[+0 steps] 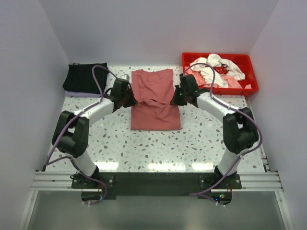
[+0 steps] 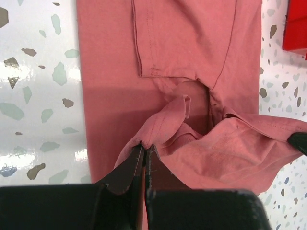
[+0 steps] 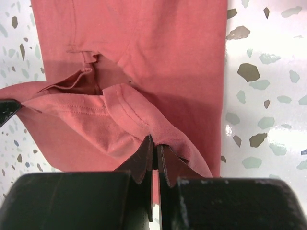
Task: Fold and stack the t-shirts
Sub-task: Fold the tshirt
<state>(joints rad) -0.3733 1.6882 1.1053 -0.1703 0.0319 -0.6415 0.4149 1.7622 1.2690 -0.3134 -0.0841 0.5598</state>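
Observation:
A dusty brick-red t-shirt [image 1: 153, 98] lies on the speckled table, its sides folded in, its near part lifted. My left gripper [image 1: 128, 99] is shut on the shirt's left edge; in the left wrist view the cloth [image 2: 201, 143] bunches at my closed left gripper [image 2: 145, 146]. My right gripper [image 1: 178, 98] is shut on the right edge; in the right wrist view the hem [image 3: 124, 110] is pinched in my right gripper [image 3: 155, 143]. A folded black t-shirt [image 1: 85, 78] lies at the far left. White and pale pink shirts [image 1: 218, 69] are heaped in the red tray [image 1: 252, 84].
The red plastic tray stands at the far right corner; a bit of it shows in the left wrist view [image 2: 296, 26]. Walls close in the table on three sides. Bare speckled tabletop [image 1: 153, 148] lies between the shirt and the arm bases.

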